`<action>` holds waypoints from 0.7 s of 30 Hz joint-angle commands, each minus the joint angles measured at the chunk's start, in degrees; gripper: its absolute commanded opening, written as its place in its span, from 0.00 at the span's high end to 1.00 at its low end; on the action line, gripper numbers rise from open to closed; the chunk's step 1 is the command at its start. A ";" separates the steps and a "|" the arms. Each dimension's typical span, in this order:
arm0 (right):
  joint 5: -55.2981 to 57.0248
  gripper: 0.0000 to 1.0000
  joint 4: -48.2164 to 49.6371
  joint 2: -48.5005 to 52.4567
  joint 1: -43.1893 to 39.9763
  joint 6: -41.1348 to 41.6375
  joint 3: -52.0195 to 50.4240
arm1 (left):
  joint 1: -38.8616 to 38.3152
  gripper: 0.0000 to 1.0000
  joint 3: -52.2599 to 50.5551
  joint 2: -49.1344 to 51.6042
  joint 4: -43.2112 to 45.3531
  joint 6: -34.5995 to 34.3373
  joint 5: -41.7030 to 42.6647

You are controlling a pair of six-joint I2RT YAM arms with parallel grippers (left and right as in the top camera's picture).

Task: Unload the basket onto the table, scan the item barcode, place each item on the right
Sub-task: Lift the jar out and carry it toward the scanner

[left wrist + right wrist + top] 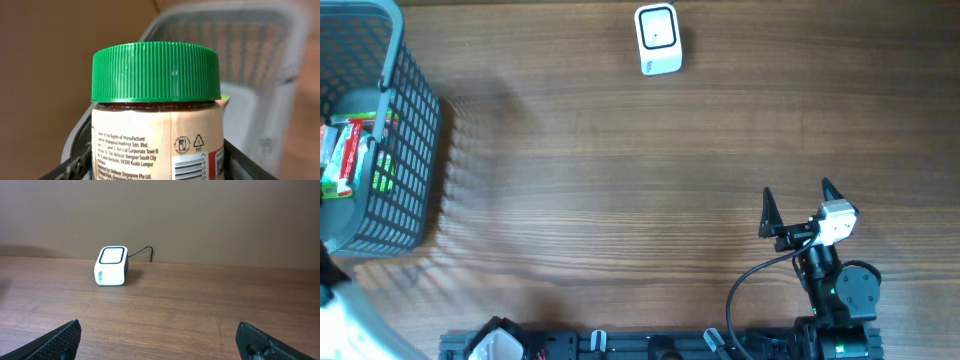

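- The jar, with a ribbed green lid and a beige printed label, stood upright between the fingers of the left claw, just in front of the grey basket.
- Part of a barcode showed at the lower edge of its label.
- The left claw was closed on the jar, a dark finger against each side.
- The basket sat at the left edge of the bench, with red and green packets inside.
- The white scanner stood at the far edge, well apart from the basket, a cable behind it.
- The right claw hung wide open and empty near the right front, pointing towards the scanner.
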 commanded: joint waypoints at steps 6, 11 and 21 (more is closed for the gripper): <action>-0.24 0.00 0.20 0.04 -0.39 -0.35 -0.07 | 0.09 0.39 1.46 -8.46 -4.55 -10.99 22.45; -0.26 0.00 0.20 0.04 -0.39 -0.37 -0.07 | 0.09 0.39 1.46 -9.09 -13.53 -11.19 32.96; -0.26 0.00 0.20 0.04 -0.39 -0.35 -0.07 | -9.51 0.42 1.46 -7.85 -22.80 -10.86 34.10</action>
